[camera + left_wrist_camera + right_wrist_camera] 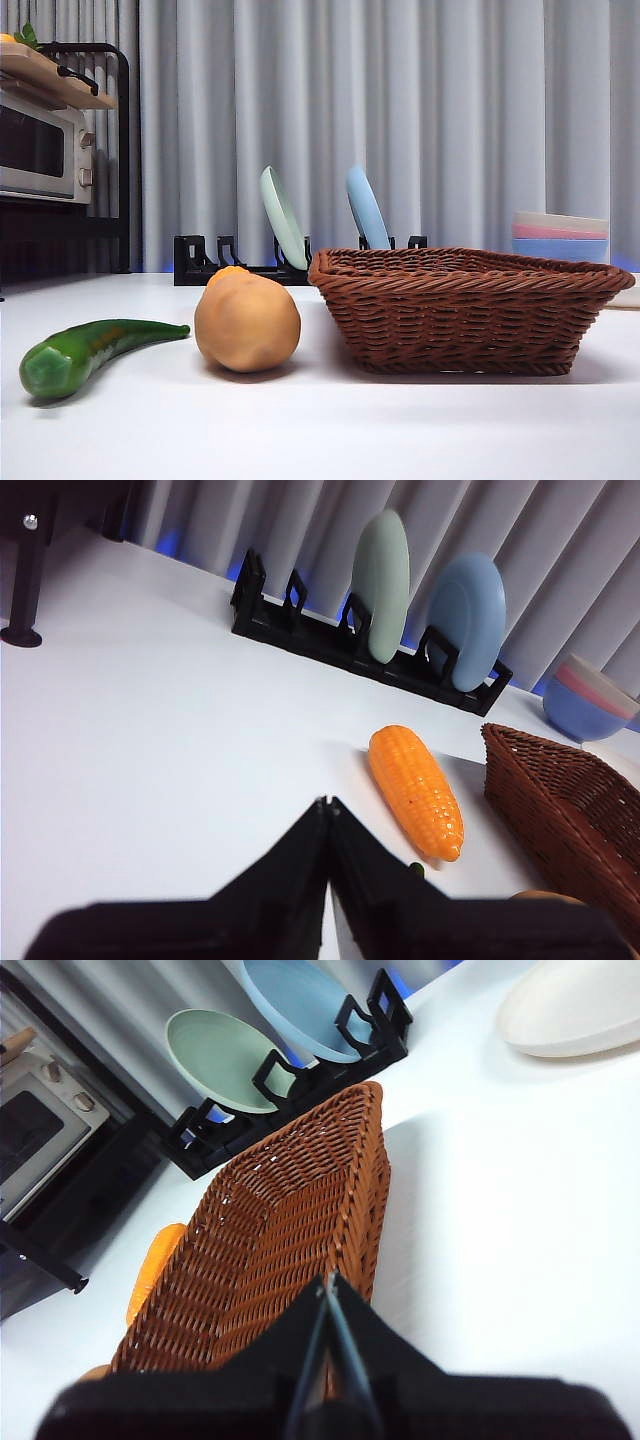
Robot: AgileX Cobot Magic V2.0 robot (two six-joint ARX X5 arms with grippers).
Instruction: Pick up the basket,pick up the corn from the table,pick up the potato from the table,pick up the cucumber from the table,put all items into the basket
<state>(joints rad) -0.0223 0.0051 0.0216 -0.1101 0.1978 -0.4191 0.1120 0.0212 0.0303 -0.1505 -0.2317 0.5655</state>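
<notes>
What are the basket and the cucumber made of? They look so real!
The basket looks like woven wicker or a plastic imitation: brown interlaced strands, braided rim. The cucumber seems to be moulded plastic, judging by its glossy, even green skin, though a real one cannot be ruled out.

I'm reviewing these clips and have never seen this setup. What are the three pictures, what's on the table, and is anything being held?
It is a two-armed robot at a white table. One picture looks level across the table; the other two come from cameras on each wrist. The left tool is held short of the corn, jaws shut, holding nothing. The right tool is held on the near side of the wicker basket, also shut and empty. The cucumber and potato lie beside the basket, which holds nothing yet.
</notes>
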